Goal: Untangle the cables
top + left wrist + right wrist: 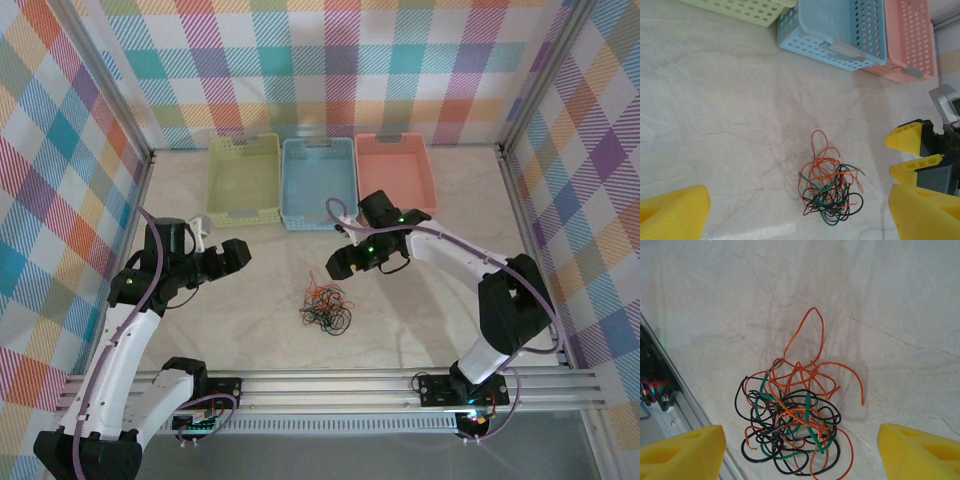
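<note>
The left gripper (233,256), seen from above, hangs over the left side of the tabletop (420,320), its jaws spread wide and holding nothing. The right gripper (338,266) hangs near the middle, its jaws also apart and empty, just beyond the cables (327,307). These lie in one small tangle on the tabletop, midway between its left and right edges and nearer the near edge than the far one. Along the far edge stand a yellow-green basket (243,170), a blue basket (318,175) and a pink basket (395,165), side by side. From the left wrist, that gripper's two yellow fingers (672,212) sit in the bottom corners, far apart, with the tangle on the surface between them, touching neither. From the right wrist, the right gripper's yellow fingers (682,452) likewise sit in the bottom corners, wide apart. The tangle lies between them, untouched: black, orange and green strands knotted together, one orange loop reaching out of the heap.
</note>
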`<state>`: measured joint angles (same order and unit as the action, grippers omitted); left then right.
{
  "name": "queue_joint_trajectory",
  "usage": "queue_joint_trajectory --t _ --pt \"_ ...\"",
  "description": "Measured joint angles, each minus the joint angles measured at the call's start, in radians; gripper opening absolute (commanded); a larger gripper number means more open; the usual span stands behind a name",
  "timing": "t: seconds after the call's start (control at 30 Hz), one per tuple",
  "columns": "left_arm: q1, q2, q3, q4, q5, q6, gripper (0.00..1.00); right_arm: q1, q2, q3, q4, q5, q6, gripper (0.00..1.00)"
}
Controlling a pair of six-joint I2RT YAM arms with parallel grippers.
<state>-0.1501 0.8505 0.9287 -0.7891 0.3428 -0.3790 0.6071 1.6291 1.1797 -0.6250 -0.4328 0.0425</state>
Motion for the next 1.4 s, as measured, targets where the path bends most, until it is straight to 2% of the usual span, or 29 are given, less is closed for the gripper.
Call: queue_joint_trajectory --t 0.37,0.6,0.93,1.0,1.2,1.4 --pt "0.0 -0.004 -0.01 -0.006 -0.016 0.007 0.92 0.077 0.102 0.064 -0.118 0.048 -0.128 0.77" --pt "0.0 -0.005 -0.01 -0.006 -0.023 0.007 0.92 0.113 0.134 0.076 -0.167 0.065 -0.182 0.67" --pt "0.0 -0.005 -0.01 -0.006 -0.024 0.01 0.93 0.141 0.195 0.15 -0.196 0.104 -0.219 0.58" --pt "0.0 -0.005 -0.01 -0.006 -0.024 0.01 0.93 0.141 0.195 0.157 -0.188 0.111 -0.227 0.55" --pt "0.0 -0.005 -0.01 -0.006 -0.031 0.01 0.93 0.141 0.196 0.158 -0.157 0.13 -0.246 0.31" --pt "0.0 -0.004 -0.01 -0.006 -0.031 0.01 0.93 0.141 0.196 0.158 -0.121 0.135 -0.246 0.21"
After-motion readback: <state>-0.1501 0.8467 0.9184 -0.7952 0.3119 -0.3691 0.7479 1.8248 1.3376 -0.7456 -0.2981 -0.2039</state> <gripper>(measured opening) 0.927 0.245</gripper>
